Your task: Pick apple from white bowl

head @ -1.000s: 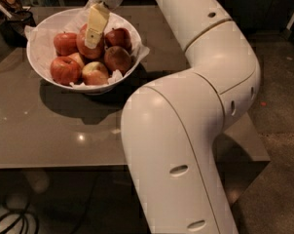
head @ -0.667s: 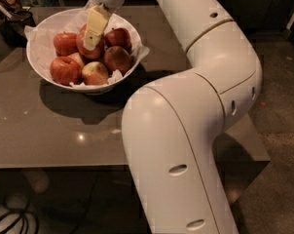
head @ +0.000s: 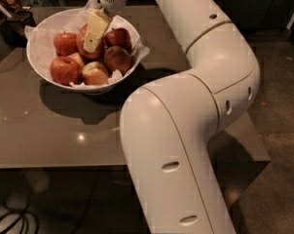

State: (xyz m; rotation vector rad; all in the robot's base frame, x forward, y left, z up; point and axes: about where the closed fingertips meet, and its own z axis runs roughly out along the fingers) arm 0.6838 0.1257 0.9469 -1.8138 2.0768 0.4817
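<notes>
A robot's end effector (head: 92, 42) reaches down into the white bowl (head: 83, 86) at the far left corner of the bench (head: 64, 126). Its pale yellow tip is against, or just above, the apple (head: 81, 42), a deep red one near the middle of the pile. From where I stand I cannot tell how far open the end effector is, or whether it has hold of anything.

The apple lies in the bowl among its neighbours, on the crumpled white paper (head: 40, 38) that lines it. It is not raised above the others. Another red apple (head: 65, 43) sits just to its left, two darker ones (head: 117, 58) to its right, and a yellow-green blushed one (head: 95, 73) at the near rim.

The big white arm (head: 210, 72) bends across the bench's right side. By the look of it, the reach is still going on and the tool is moving down around the apple. Securing the grasp and lifting the fruit clear of the bowl remain.
</notes>
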